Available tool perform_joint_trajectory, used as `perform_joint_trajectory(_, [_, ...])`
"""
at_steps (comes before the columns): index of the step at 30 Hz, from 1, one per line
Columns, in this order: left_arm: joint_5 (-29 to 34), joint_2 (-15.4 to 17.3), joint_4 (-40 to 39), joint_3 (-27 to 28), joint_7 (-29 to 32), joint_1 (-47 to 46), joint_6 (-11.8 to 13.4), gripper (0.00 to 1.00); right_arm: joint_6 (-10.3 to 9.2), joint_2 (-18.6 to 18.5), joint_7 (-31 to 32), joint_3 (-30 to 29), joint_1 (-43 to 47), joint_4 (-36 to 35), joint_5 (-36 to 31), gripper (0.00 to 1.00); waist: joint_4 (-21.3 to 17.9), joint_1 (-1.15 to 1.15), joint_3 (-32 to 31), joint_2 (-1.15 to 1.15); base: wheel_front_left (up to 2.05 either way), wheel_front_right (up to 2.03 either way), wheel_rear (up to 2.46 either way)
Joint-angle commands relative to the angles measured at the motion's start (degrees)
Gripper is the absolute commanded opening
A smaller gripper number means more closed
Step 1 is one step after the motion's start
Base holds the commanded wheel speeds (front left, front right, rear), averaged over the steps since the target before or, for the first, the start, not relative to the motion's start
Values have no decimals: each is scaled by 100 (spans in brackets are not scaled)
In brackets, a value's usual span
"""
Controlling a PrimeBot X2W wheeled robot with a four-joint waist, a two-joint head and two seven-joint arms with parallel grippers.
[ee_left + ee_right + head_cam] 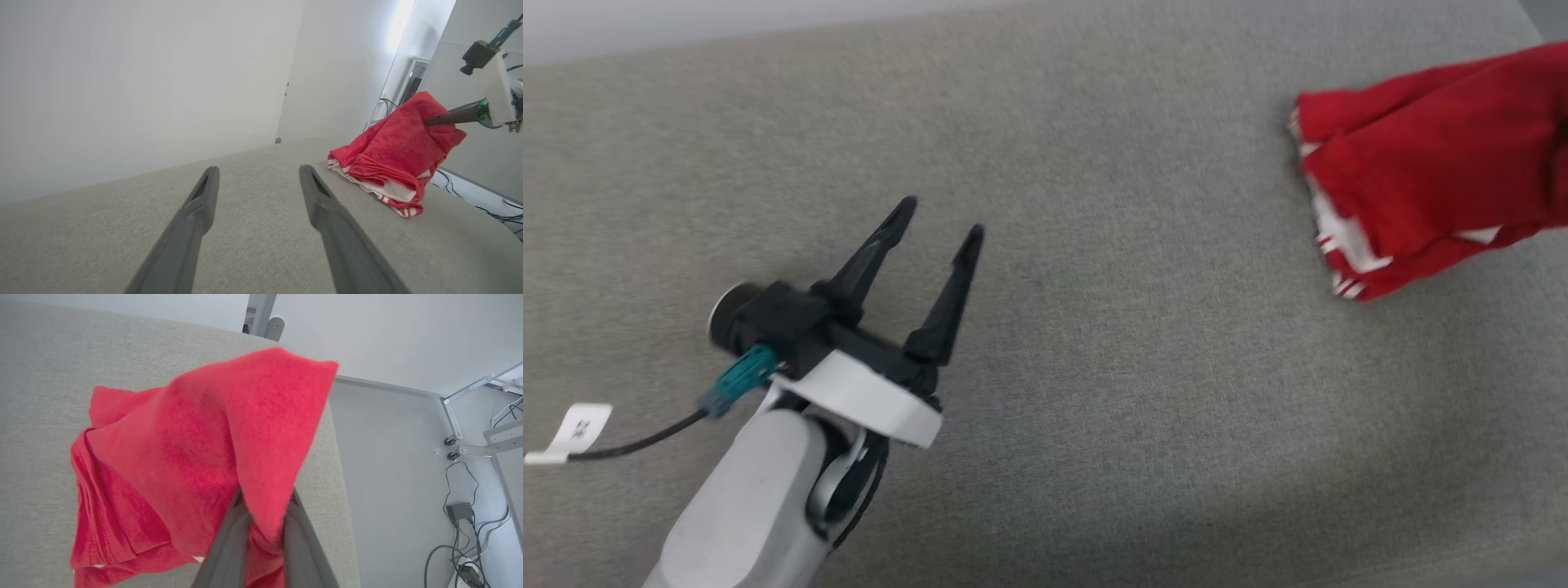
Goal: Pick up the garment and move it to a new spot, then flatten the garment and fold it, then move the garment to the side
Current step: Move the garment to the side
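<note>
The garment [1437,163] is pinched by the right gripper [264,506], the left gripper [941,218] spread empty: relocation is judged in hand; it must next be let go at the side.

Open grey surface [1094,286] beside garment [1437,155]

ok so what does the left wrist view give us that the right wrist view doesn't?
Left wrist view adds: the left gripper open above the grey surface, the right gripper side-on, pinching a raised peak of the garment, and the striped edge resting on that surface.
Right wrist view adds: red cloth clamped between its fingers up close, a power brick with cables on the floor, and a wheeled frame leg.
Shared: the folded garment, the grey surface and the pale wall.
</note>
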Motion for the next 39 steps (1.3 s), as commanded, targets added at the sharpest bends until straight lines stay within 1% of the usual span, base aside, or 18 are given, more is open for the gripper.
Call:
perform_joint_trajectory(1, [-19,2,20,-94,-27,-161,-14,100,-2,-45,-157,-11,-146,115,-96,0,-116,0,180,0,0,0,0])
perform_joint_trajectory(9, [-81,-15,93,-675,-27,-804,-14,100,-3,-111,-1022,-230,-718,1131,-972,0,-135,0,560,0,0,0,0])
perform_joint_trajectory(15, [-110,-49,121,-918,-27,-1088,-14,100,-2,78,-1456,-405,-984,1908,-1430,0,-35,0,756,0,0,0,0])
perform_joint_trajectory(21, [-179,-52,161,-999,-27,-1230,-14,100,-2,320,-1795,-595,-1199,2589,-1644,0,83,0,828,0,0,0,0])
perform_joint_trajectory(22, [-195,-57,165,-977,-27,-1234,-14,100,-3,329,-1869,-657,-1265,2682,-1648,13,97,0,831,0,0,0,0])
perform_joint_trajectory(24, [-209,-48,159,-916,-27,-1217,-14,100,-2,381,-1915,-649,-1317,2864,-1748,47,113,0,828,0,0,0,0])
perform_joint_trajectory(25, [-219,-38,152,-877,-27,-1189,-14,100,-2,398,-1955,-689,-1349,2940,-1727,89,112,0,822,0,0,0,0])
perform_joint_trajectory(26, [-230,-27,145,-839,-27,-1153,-14,100,-2,401,-1973,-713,-1401,3006,-1733,100,111,0,813,0,0,0,0])
perform_joint_trajectory(34, [-289,14,96,-358,-27,-772,-15,100,-3,357,-2308,-784,-1611,3358,-1781,100,77,0,571,0,0,0,0])
perform_joint_trajectory(39, [-259,-43,11,13,-27,-492,-15,100,-2,438,-2489,-892,-1646,3486,-1688,100,79,0,341,0,0,0,0])
